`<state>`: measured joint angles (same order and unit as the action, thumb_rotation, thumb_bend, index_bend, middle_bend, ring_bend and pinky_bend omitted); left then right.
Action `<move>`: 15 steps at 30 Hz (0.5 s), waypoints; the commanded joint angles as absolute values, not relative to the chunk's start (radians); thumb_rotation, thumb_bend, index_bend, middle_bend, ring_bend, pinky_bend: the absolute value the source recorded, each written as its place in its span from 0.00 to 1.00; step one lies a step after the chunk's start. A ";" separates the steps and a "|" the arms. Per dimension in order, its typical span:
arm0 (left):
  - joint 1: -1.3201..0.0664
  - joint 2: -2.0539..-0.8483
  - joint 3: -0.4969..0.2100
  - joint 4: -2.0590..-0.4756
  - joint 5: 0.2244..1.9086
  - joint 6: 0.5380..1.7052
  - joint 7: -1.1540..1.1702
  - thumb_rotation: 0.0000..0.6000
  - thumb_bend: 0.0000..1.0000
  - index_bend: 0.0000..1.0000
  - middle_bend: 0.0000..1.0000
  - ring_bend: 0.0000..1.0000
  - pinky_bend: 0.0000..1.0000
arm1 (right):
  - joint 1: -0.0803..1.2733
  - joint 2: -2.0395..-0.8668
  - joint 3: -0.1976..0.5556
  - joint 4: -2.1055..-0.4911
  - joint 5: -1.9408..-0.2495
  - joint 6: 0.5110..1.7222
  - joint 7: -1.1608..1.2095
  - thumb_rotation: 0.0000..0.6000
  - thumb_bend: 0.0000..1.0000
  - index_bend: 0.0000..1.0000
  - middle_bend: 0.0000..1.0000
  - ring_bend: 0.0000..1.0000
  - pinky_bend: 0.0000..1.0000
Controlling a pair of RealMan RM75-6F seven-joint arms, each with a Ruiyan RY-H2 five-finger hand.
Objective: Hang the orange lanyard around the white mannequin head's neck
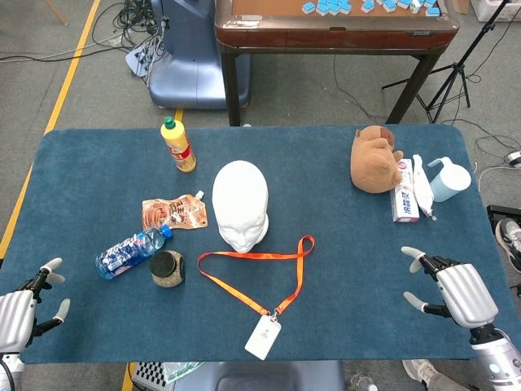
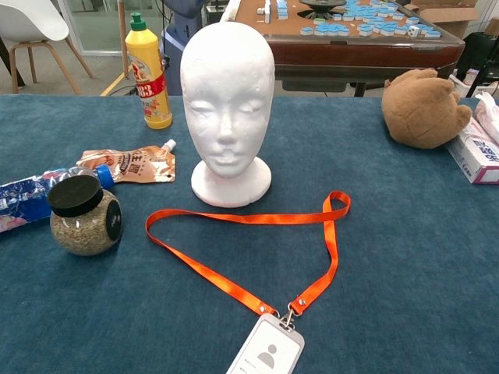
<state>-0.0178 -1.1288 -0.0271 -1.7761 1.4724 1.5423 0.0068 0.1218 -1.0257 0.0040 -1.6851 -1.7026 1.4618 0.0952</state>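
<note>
The white mannequin head [image 1: 241, 204] [image 2: 228, 109] stands upright mid-table, facing me. The orange lanyard [image 1: 259, 273] [image 2: 257, 220] lies flat on the blue cloth just in front of its base, its loop spread out and its white badge holder [image 1: 263, 336] [image 2: 267, 352] nearest me. My left hand [image 1: 23, 308] hovers at the near left corner with fingers apart, holding nothing. At the near right edge my right hand [image 1: 452, 287] is likewise spread and empty. Both hands are far from the lanyard and show only in the head view.
Left of the head lie a yellow bottle [image 1: 178, 145] [image 2: 148, 72], a brown pouch [image 1: 173, 213], a plastic water bottle [image 1: 132, 251] and a black-lidded jar [image 1: 167, 269] [image 2: 83, 217]. At the right are a brown plush toy [image 1: 375, 160] [image 2: 422, 108], a boxed tube [image 1: 405, 195] and a pale cup [image 1: 448, 179].
</note>
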 commanded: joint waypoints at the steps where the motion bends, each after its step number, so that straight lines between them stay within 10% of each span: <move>1: -0.020 -1.125 -0.026 -1.775 1.473 1.535 -0.004 1.00 0.33 0.18 0.37 0.38 0.48 | 0.121 -1.025 0.006 -1.687 -1.695 1.465 0.094 1.00 0.22 0.22 0.46 0.47 0.57; 15: -0.067 -1.055 0.008 -1.696 1.586 1.466 -0.191 1.00 0.33 0.18 0.33 0.37 0.48 | 0.116 -0.992 0.039 -1.729 -1.664 1.509 0.058 1.00 0.22 0.22 0.46 0.47 0.57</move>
<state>-0.0397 -1.0842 -0.0097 -1.7295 1.5323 1.4971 -0.1182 0.1164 -1.0003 0.0325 -1.7201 -1.6692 1.5047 0.0674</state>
